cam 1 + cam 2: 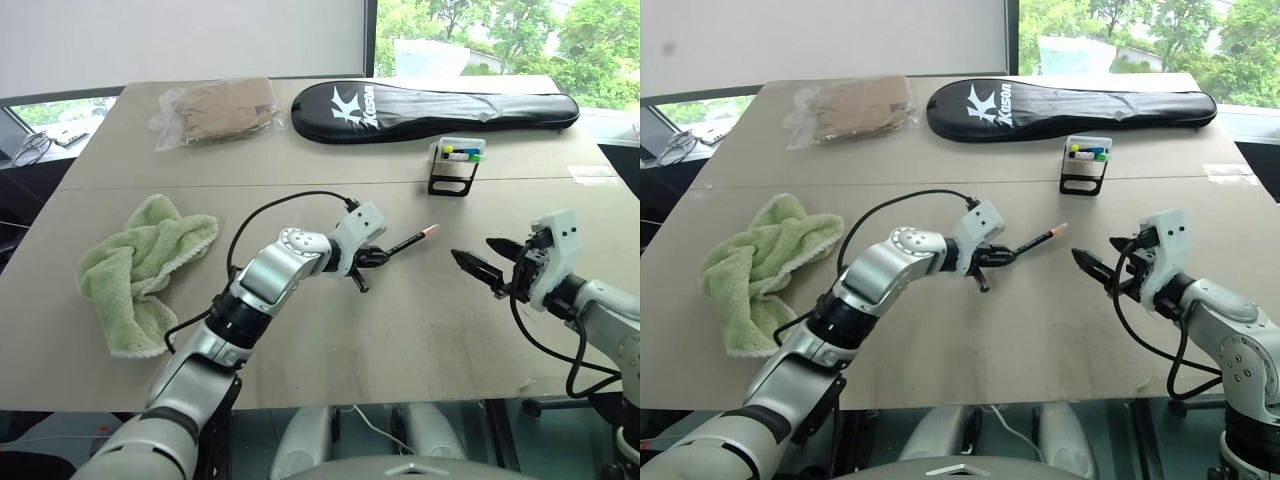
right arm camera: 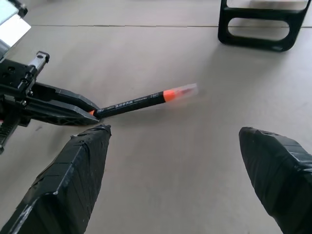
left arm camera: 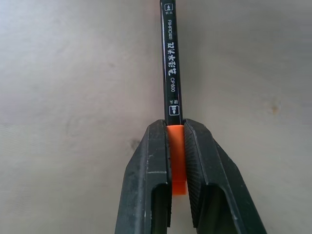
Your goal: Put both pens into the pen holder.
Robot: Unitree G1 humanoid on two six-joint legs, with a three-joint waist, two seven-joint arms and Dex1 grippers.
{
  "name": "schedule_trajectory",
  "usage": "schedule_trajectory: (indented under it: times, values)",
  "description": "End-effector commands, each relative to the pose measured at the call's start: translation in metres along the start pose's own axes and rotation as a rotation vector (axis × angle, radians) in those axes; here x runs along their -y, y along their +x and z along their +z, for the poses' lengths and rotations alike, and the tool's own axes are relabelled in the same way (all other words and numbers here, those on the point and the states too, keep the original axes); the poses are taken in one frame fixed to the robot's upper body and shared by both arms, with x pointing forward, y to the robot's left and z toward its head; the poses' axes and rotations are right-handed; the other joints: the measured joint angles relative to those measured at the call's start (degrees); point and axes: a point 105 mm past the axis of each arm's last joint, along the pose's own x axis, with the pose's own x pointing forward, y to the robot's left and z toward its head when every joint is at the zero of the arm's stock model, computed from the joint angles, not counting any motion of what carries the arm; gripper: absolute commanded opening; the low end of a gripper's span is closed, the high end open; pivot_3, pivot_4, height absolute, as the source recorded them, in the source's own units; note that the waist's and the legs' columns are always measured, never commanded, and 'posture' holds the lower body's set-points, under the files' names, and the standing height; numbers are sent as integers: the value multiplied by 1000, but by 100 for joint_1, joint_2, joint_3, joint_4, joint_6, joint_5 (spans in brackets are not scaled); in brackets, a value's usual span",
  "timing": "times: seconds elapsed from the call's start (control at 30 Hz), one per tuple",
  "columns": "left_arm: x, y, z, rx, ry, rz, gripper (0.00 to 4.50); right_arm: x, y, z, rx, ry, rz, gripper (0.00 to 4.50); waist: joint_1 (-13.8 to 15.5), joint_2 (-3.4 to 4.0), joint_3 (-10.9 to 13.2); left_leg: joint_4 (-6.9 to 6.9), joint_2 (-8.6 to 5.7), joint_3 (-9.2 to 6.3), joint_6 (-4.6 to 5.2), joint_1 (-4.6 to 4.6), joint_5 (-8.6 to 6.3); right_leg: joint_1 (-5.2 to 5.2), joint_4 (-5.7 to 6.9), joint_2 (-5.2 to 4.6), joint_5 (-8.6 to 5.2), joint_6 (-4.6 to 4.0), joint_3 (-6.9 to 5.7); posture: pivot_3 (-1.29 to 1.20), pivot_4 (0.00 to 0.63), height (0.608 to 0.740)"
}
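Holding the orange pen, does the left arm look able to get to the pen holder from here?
Probably yes. The left pincer is shut on the orange pen, and only bare table lies between it and the pen holder. The open right pincer is off to the side.

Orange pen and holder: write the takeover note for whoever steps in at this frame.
Left claw: shut on the orange pen at its rear orange end, pen pointing out toward the right claw, above the table.
Right claw: open, holding nothing, facing the pen's tip.
Pen holder: upright at the far right of the table, near the black racket case; coloured caps, a blue one among them, already show in it.
Done: orange pen picked up.
Left: get the orange pen into the holder.
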Motion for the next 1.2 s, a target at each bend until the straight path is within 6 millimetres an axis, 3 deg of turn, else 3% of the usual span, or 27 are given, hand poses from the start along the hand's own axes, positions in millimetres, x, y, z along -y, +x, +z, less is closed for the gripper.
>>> schedule_trajectory:
  times: [0.03,0.13,0.2,0.37,0.47,0.63,0.87,0.97,1.2]
  values:
    - [2,-35,29,210,19,-37,38,28,16,23,67,-18,-119,4500,-69,-2,2,-1,-1,1,0,0,0,-1,0,-3,0,0,0,0,150,740]
    - [6,-62,35,306,26,-24,38,48,48,29,23,-73,-143,4500,-36,0,0,-2,0,-19,-1,-9,0,-7,0,-6,0,0,-12,0,150,740]
    - [8,-79,35,336,10,11,38,57,73,40,21,-93,-147,4500,-161,8,3,-5,1,9,0,-3,0,-12,3,2,0,0,8,0,150,740]
    - [8,-102,24,350,-46,118,38,69,116,63,50,-62,-120,4500,-267,6,3,-1,4,16,0,-2,0,-11,3,1,0,0,6,0,150,740]
    - [6,-113,17,363,-87,200,38,69,134,65,40,-104,-75,4500,-258,7,3,-4,11,14,0,-1,0,-11,7,6,0,0,1,0,150,740]
    - [6,-126,12,383,-128,282,38,68,144,60,22,-110,-3,4500,-227,5,4,2,6,15,0,-8,0,-8,0,-2,0,0,-5,0,150,740]
    - [7,-139,7,389,-148,348,38,64,142,60,-6,-113,100,4500,-249,5,4,1,11,15,-2,-7,1,-9,3,-1,1,0,-3,0,150,740]
    - [6,-142,6,395,-150,365,38,50,139,63,7,-105,225,4500,-260,5,4,1,11,18,-2,-7,1,-10,2,-1,1,0,0,0,150,740]
    - [-8,-156,4,405,-165,410,38,20,139,45,-40,-117,448,4500,-264,6,4,1,11,14,-2,-6,1,-10,3,-3,1,0,-2,0,150,740]
